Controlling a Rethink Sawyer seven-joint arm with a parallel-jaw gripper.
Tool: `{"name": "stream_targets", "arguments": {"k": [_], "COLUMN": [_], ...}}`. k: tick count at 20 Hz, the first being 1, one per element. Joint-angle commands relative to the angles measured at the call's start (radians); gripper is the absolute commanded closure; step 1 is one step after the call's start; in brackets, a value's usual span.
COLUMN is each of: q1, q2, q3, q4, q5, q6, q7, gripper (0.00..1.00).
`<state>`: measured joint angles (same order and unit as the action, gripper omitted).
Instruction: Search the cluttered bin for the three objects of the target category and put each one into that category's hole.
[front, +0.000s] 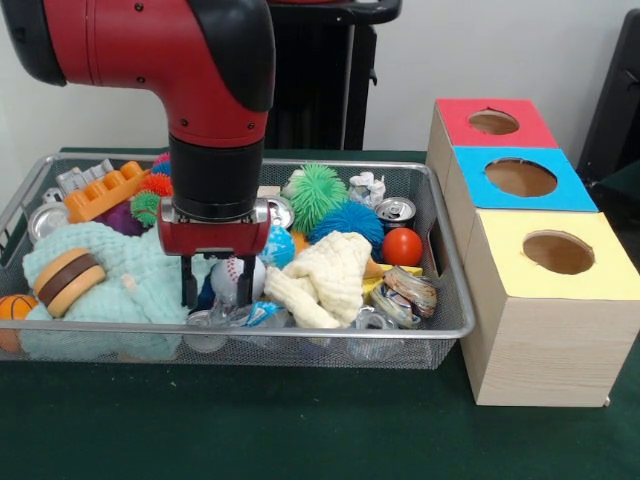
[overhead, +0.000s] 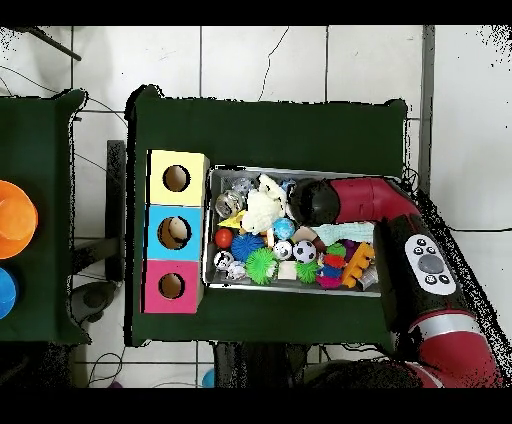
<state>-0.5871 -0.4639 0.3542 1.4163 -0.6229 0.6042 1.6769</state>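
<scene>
Meanwhile, at the bin: we saw the gripper (front: 215, 290) lowered into the wire-mesh bin (front: 440, 300), presumably hunting a target.
Hand: black fingers (front: 189, 282) apart, straddling a baseball (front: 228, 278), nothing clamped.
Targets: category unclear to us; candidates lay in the bin.
Holes: wooden box (front: 530, 340) stood right of the bin.
Textures: spiky green ball (front: 316, 196), knitted cream cloth (front: 330, 275), smooth red ball (front: 402, 247).

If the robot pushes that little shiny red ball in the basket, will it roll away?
Probably a bit. The smooth red ball looks round and hard, so it should roll easily. But the silver can and the wire mesh basket wall sit close by, so it likely stops quickly.
</scene>
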Motion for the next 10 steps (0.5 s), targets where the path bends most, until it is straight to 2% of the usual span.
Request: {"name": "stream_targets", "arguments": {"k": [1,6,10], "q1": [-0.016,-0.014,-0.013], "q2": [0.022,0.031,0.011], "q3": [0.097,0.109,0.11], "q4": [0.129,0.12,0.131], "q5": [-0.08,-0.077,-0.078], "q6": [0.048,0.067,0.08], "q7": [-0.296,-0.303,-0.304], "gripper": [0.0,0.0,0.0]}}
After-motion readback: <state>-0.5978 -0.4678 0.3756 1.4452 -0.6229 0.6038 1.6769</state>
